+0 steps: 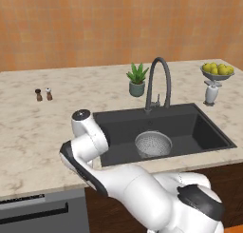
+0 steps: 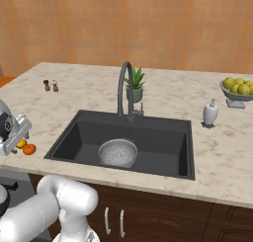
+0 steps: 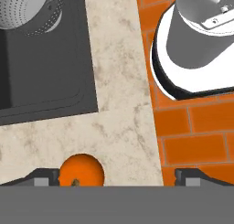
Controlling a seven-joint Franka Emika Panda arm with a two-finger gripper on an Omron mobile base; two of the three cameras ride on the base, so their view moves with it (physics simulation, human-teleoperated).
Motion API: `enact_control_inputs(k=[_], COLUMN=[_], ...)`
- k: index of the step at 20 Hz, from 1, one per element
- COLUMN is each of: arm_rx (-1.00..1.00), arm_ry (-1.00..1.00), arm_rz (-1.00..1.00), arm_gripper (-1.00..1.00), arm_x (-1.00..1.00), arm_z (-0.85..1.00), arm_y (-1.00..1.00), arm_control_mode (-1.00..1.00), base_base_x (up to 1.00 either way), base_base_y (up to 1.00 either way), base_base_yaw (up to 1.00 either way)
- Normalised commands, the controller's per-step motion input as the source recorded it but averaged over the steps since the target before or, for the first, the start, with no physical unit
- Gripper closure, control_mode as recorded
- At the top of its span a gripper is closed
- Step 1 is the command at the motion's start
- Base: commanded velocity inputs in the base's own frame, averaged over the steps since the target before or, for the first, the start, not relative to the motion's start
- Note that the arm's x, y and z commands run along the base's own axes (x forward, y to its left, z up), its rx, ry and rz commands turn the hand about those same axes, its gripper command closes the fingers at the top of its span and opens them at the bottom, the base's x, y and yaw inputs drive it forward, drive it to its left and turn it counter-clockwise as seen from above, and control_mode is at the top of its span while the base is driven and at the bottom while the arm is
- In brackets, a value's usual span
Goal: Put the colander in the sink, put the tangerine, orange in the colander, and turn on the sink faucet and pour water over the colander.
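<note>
Left base view first: the colander (image 1: 153,144) already sits in the sink (image 1: 199,127), near the front wall and a bit left of centre, with the sink faucet (image 1: 158,82) arching over the far rim behind it. No water is running that I can see. The arm bends out to the left, over the counter (image 1: 28,132) just left of the basin, so that's the side it's working.

Right base view: same colander, empty, low in the basin. The interesting bit is at the far left edge. The gripper (image 2: 15,132) hangs over the counter left of the sink, and right beside it on the stone lie two fruits, an orange one (image 2: 29,149) and a yellower one (image 2: 21,143) half tucked behind the hand. I can't tell which is the tangerine and which the orange. Both lie at the near edge of the counter, well apart from the colander.

Hand view: looking straight down, the fingers are spread wide with nothing held between them, one tip at each bottom corner. The orange fruit sits just inside one fingertip (image 3: 45,178), not centred in the gap, so I'd say the hand needs to slide sideways toward it before closing. It's round, so there's no long axis to worry about. The colander peeks in at the top left corner, so the carry afterwards runs rightward across the sink's left rim.
</note>
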Motion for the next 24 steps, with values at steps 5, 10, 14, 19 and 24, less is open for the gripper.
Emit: enact_control_inputs(k=[5,10,14,19,24], arm_rx=[0.00,0.00,0.00,0.00,0.00], arm_ry=[0.00,0.00,0.00,0.00,0.00], arm_rz=[-0.03,-0.07,-0.07,-0.07,-0.06], arm_gripper=[-1.00,-1.00,-1.00,-1.00,-1.00], arm_x=[0.01,0.22,0.26,0.23,0.17], arm_z=[-0.30,-0.13,-0.11,-0.23,-0.23], arm_y=[0.35,0.11,0.01,0.22,0.24], arm_control_mode=[-1.00,-1.00,-1.00,-1.00,-1.00], base_base_x=[0.00,0.00,0.00,0.00,0.00], base_base_y=[0.00,0.00,0.00,0.00,0.00], base_base_yaw=[0.00,0.00,0.00,0.00,0.00])
